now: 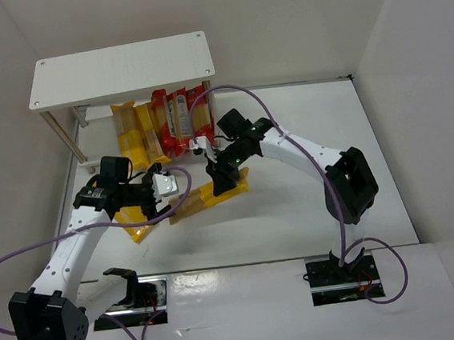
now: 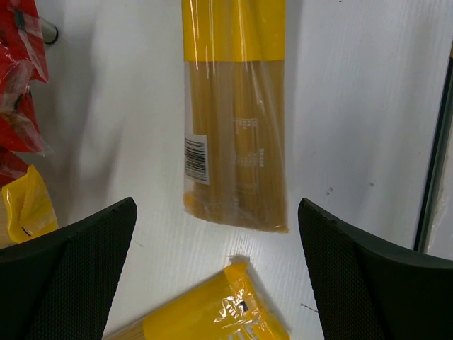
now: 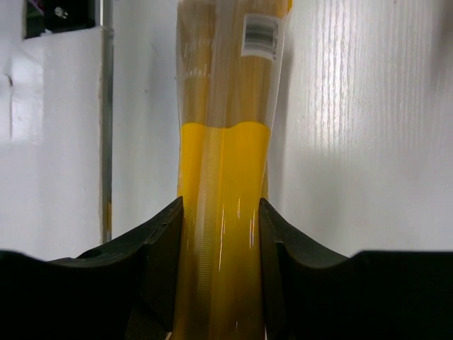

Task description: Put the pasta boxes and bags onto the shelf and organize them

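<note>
The white shelf [image 1: 121,72] stands at the back left. Several yellow and red-edged pasta packs [image 1: 162,126] lie under its top board. My right gripper [image 1: 221,180] [image 3: 221,205] is shut on a yellow spaghetti pack [image 1: 205,198] [image 3: 225,156] that is held slanted in the air over mid-table; the pack's clear end with a barcode points away from the gripper. My left gripper [image 1: 151,195] [image 2: 216,205] is open and empty, well above the table. Between its fingers [image 2: 78,255] lie the clear end of one yellow pack [image 2: 237,134] and the corner of another yellow pack [image 2: 205,312] [image 1: 136,225].
The red-edged packs [image 2: 18,85] show at the left edge of the left wrist view, with a yellow pack corner [image 2: 28,205] below them. The shelf's thin legs [image 1: 67,141] stand at the left. White walls enclose the table on three sides.
</note>
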`<state>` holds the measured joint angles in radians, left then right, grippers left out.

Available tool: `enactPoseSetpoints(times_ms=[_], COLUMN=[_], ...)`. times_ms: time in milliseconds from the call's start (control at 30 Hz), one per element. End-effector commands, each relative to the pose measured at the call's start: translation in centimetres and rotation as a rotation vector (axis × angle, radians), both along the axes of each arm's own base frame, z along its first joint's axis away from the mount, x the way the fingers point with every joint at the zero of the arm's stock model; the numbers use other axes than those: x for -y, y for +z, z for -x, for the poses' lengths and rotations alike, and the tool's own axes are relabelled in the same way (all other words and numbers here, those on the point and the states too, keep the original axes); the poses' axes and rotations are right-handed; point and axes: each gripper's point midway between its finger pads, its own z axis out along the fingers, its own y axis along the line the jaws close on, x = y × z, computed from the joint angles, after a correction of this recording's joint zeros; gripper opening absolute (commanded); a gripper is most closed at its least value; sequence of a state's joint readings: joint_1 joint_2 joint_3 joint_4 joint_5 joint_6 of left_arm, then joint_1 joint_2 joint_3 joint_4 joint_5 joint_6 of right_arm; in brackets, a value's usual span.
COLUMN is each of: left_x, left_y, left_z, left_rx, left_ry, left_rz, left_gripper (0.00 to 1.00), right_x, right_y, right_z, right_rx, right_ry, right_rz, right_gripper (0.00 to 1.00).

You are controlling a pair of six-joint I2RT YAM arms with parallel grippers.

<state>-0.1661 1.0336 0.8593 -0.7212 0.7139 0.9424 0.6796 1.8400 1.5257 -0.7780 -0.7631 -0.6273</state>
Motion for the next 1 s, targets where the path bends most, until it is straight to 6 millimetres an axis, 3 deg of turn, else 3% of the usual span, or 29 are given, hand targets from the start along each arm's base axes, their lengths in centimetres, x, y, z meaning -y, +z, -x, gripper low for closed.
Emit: enactPoseSetpoints(times_ms=[0,67,100,333,600,667,700,733,767,867,933,967], left_x=[1.1,0.9,0.9,0.5,0.8,1.2,1.8,2.0,2.4,3.9,5.3,5.8], left_y=[0.0,-0.9,-0.9,-2.5,-4.0,-4.1,-4.0,-4.4,-4.5,-4.7,-5.0,-5.3], left_z=[-0.3,-0.3,-0.3,0.8,0.4,0.3,0.2,0.2,0.2,-0.5,-0.7,-1.0], left_rx=[0.052,0.037,0.037,-0.002,-0.005,-0.020,-0.014,-0.039,-0.047,-0.056,-0.076,-0.081], left_ry=[-0.074,-0.068,-0.068,-0.070,-0.058,-0.055,-0.069,-0.059,-0.063,-0.046,-0.032,-0.028], left_rz=[0.040,0.029,0.029,0.009,-0.019,-0.009,-0.003,-0.006,-0.002,-0.008,0.003,0.006], left_gripper=[1.00,1.00,1.00,1.00,1.00,1.00,1.00,1.00,1.00,1.00,1.00,1.00], right_x=[-1.6,-1.6,-1.6,-2.0,-2.0,-1.9,-1.7,-0.9,-0.5,2.1,4.9,6.3], right_y=[8.3,7.9,6.2,1.9,-1.8,-2.0,-1.5,-1.4,-0.9,0.4,2.0,2.6], right_z=[0.7,0.7,0.5,-1.4,-3.1,-4.5,-5.0,-5.8,-6.3,-8.9,-10.8,-10.8], right_rx=[0.098,0.097,0.074,0.010,0.005,0.020,0.019,-0.002,0.007,0.051,0.098,0.102], right_ry=[0.061,0.061,0.052,0.021,-0.021,-0.083,-0.109,-0.151,-0.174,-0.305,-0.396,-0.434], right_rz=[-0.240,-0.239,-0.210,-0.163,-0.077,-0.072,-0.083,-0.080,-0.080,-0.059,-0.058,-0.053], right_gripper=[0.00,0.00,0.00,0.00,0.00,0.01,0.16,0.66,0.78,1.00,1.00,1.00])
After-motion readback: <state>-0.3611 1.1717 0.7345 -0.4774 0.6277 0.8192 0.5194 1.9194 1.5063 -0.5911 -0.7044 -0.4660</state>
